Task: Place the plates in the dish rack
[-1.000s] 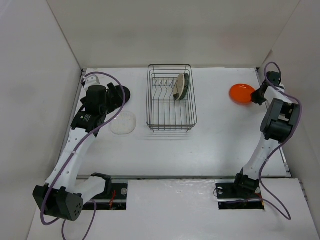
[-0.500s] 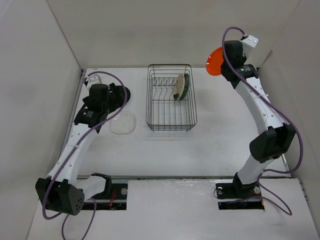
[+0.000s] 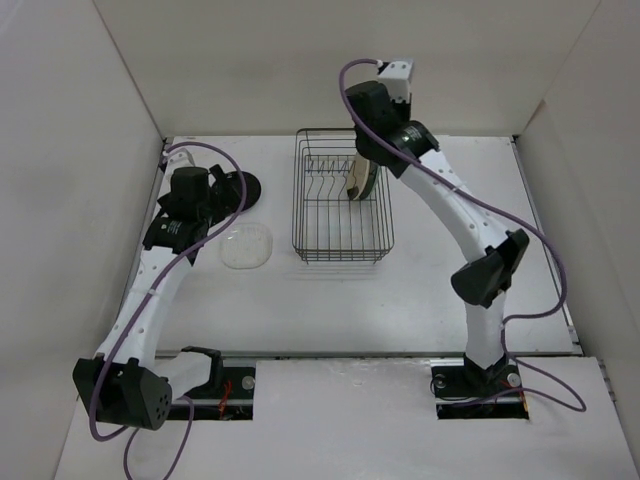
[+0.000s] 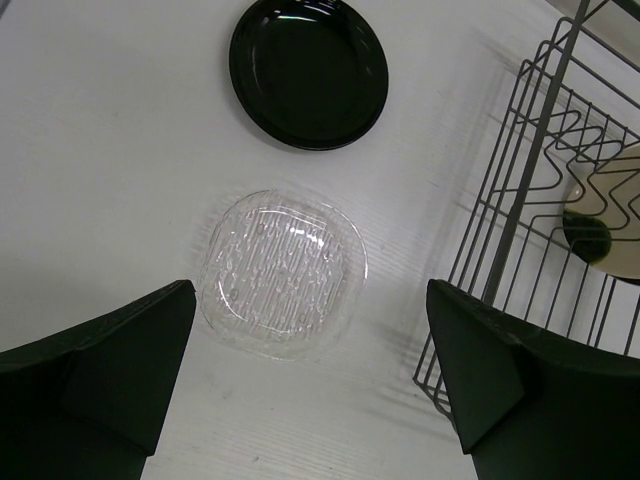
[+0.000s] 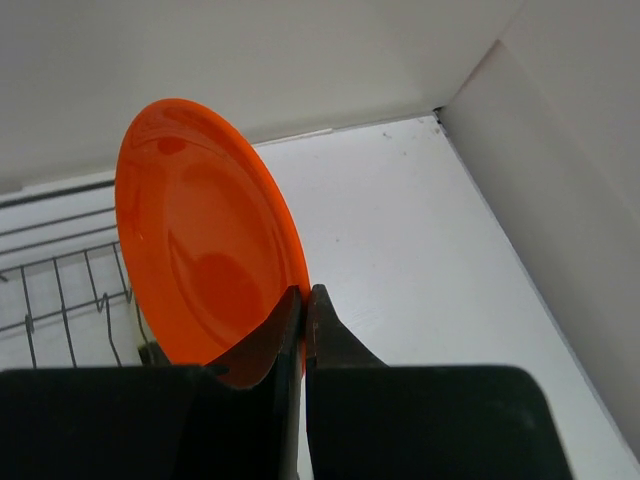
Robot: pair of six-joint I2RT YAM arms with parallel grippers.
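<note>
We find the orange plate (image 5: 200, 230) off the table, held on edge by its lower rim between the fingers of the right gripper (image 5: 305, 292), which are pinched nearly together on it; in the right wrist view the plate stands above the far end of the dish rack (image 3: 330, 230), whose wires show at its lower left; in the top view the arm hides it.

The rack sits at the middle of the far half of the table; the cream plate (image 3: 354, 182) and the dark teal plate (image 3: 369, 186) stand on edge side by side in the tines at its far right.

The clear plate (image 4: 283, 272) lies flat on the table just left of the rack, apart from it; the black plate (image 4: 308, 70) lies flat beyond it, toward the back wall, and the two do not touch.

The left gripper (image 4: 306, 290) hangs over the clear plate with its fingers spread wide and nothing between them.

The table (image 3: 430, 230) is white and matt, with faint scuffs; white panels enclose it, namely the back wall (image 3: 330, 60), the left wall (image 3: 70, 200) and the right wall (image 3: 600, 200); the seam where table meets back wall and right wall shows as a thin dark line in the right wrist view.
</note>
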